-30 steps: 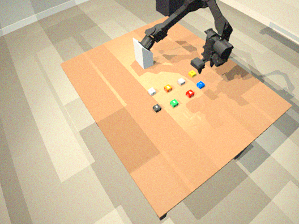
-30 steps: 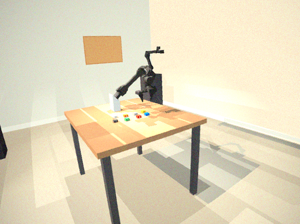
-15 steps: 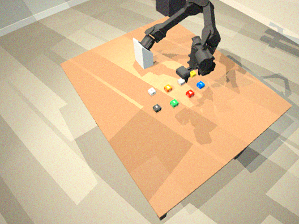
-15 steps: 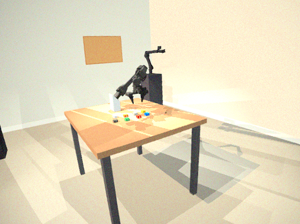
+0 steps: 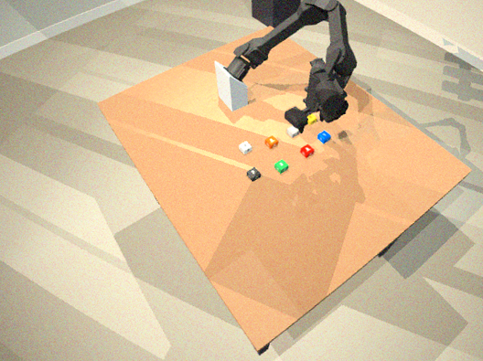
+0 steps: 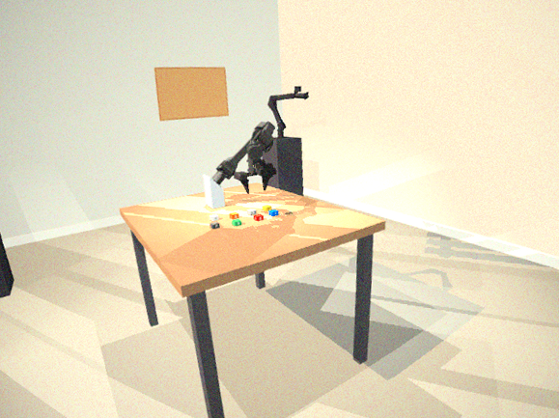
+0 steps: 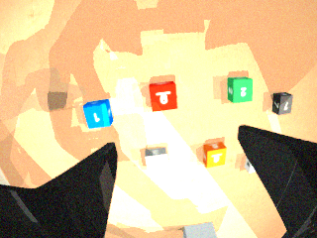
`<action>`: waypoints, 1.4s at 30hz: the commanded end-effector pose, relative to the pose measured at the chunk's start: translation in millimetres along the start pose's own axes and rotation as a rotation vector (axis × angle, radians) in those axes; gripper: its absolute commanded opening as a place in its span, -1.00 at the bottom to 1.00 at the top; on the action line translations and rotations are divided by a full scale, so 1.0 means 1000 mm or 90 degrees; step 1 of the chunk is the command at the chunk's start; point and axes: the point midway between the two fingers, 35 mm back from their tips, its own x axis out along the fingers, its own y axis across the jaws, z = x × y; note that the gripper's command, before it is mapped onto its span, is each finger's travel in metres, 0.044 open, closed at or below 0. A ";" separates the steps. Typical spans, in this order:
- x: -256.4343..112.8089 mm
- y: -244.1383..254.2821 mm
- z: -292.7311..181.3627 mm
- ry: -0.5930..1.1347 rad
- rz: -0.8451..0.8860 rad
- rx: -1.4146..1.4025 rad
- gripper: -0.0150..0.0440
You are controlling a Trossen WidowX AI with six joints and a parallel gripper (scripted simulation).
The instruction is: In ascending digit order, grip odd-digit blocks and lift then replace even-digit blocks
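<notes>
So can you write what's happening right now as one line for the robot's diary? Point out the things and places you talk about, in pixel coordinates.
black gripper [image 6: 257,192] [image 7: 180,141]: open, nothing held | position: above wooden table [image 5: 263,251] [image 6: 206,260] | small red block [image 5: 306,151] [image 6: 258,217] [image 7: 163,96]: on table

Matte-black arm [image 5: 340,30] [image 6: 261,137], chunky angular links; black jaws [image 5: 297,123] [image 6: 256,192], tapering to blunt points.

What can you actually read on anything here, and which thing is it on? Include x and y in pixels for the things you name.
Green block [image 5: 281,165] [image 6: 237,222] [image 7: 240,90]: looks like "2", blurred.
Blue block [image 5: 323,137] [image 6: 273,212] [image 7: 98,114]: one digit, "1" or "7", can't tell.
Black block [image 5: 253,174] [image 6: 214,225] [image 7: 282,103]: marked, too small.
Red block [image 5: 306,151] [image 6: 258,217] [image 7: 163,96], orange block [image 5: 271,142] [image 6: 233,215] [image 7: 214,155]: a digit with a bar, too blurred.
White block [image 5: 244,147] [image 6: 214,217], grey block [image 5: 293,131] [image 6: 252,212] [image 7: 156,157], yellow block [image 5: 312,119] [image 6: 267,208]: unreadable.
</notes>
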 end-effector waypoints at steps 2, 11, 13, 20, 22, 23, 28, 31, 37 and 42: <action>0.000 -0.010 0.003 -0.001 -0.001 -0.004 0.86; 0.000 -0.115 0.008 -0.001 -0.003 -0.005 0.86; 0.000 -0.115 0.008 -0.001 -0.003 -0.005 0.86; 0.000 -0.115 0.008 -0.001 -0.003 -0.005 0.86; 0.000 -0.115 0.008 -0.001 -0.003 -0.005 0.86; 0.000 -0.115 0.008 -0.001 -0.003 -0.005 0.86; 0.000 -0.115 0.008 -0.001 -0.003 -0.005 0.86; 0.000 -0.115 0.008 -0.001 -0.003 -0.005 0.86; -0.001 -0.164 -0.016 -0.001 -0.006 -0.005 0.86; -0.001 -0.190 -0.033 -0.001 -0.005 -0.005 0.86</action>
